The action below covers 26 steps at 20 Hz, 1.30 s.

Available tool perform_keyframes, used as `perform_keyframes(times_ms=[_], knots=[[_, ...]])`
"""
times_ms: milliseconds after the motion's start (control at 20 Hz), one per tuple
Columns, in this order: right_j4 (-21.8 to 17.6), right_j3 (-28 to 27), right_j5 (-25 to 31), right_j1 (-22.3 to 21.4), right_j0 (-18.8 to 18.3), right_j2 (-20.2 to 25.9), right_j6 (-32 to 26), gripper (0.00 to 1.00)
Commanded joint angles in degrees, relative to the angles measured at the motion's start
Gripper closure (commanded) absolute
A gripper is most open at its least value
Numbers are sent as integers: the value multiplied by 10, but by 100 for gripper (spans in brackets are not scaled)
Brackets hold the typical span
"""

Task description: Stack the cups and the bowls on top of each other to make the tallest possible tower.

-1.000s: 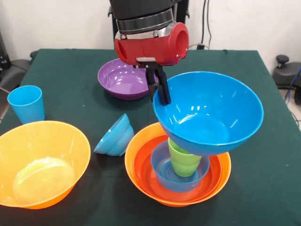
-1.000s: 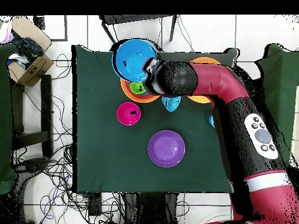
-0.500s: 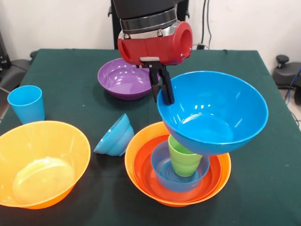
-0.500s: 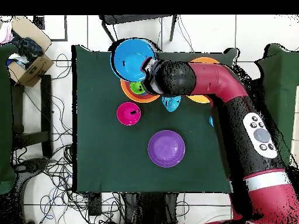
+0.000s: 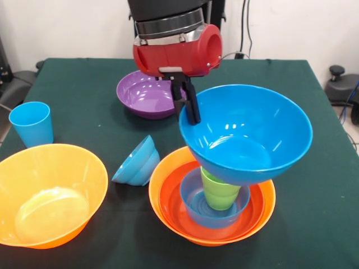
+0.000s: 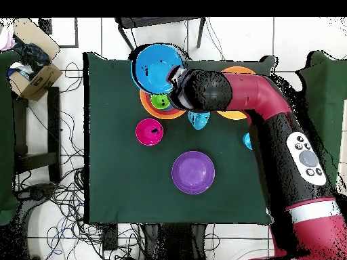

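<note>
1. Arm (image 5: 174,33) comes down from the top of the front view, black wrist cylinder over a red housing, roughly vertical, black fingers pointing down.
2. Gripper (image 5: 189,109) is pinched on the left rim of the big blue bowl (image 5: 247,134): one finger inside the wall, the other seemingly outside.
3. Big blue bowl is held mouth up, slightly tilted, with its base off to the front-camera side of the lime green cup (image 5: 220,190), not over it.
4. Tower (image 5: 212,207), bottom up: orange bowl (image 5: 168,168), red-orange bowl (image 5: 174,202) nested in it, small blue bowl (image 5: 196,210) inside that, green cup upright in the blue one.
5. Second orange bowl (image 5: 50,193) sits mouth up at front left of the front view, apart from the tower.
6. Blue bowl on its side (image 5: 136,161) lies between that orange bowl and the tower; looks like two nested.
7. Light blue cup (image 5: 31,123) stands upright near the left table edge.
8. Purple bowl (image 5: 145,94) sits mouth up behind the gripper, partly hidden by the red housing.
9. Overhead: pink-red bowl (image 6: 149,131) sits alone on the green table (image 6: 115,183), near the tower; arm elbow covers the right side of the table.
</note>
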Motion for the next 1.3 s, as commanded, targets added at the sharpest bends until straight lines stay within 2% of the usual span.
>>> perform_keyframes(times_ms=[50,1300], knots=[[-40,24,-1,22,-8,16,-137,100],[-47,29,-6,22,-14,20,-129,100]])
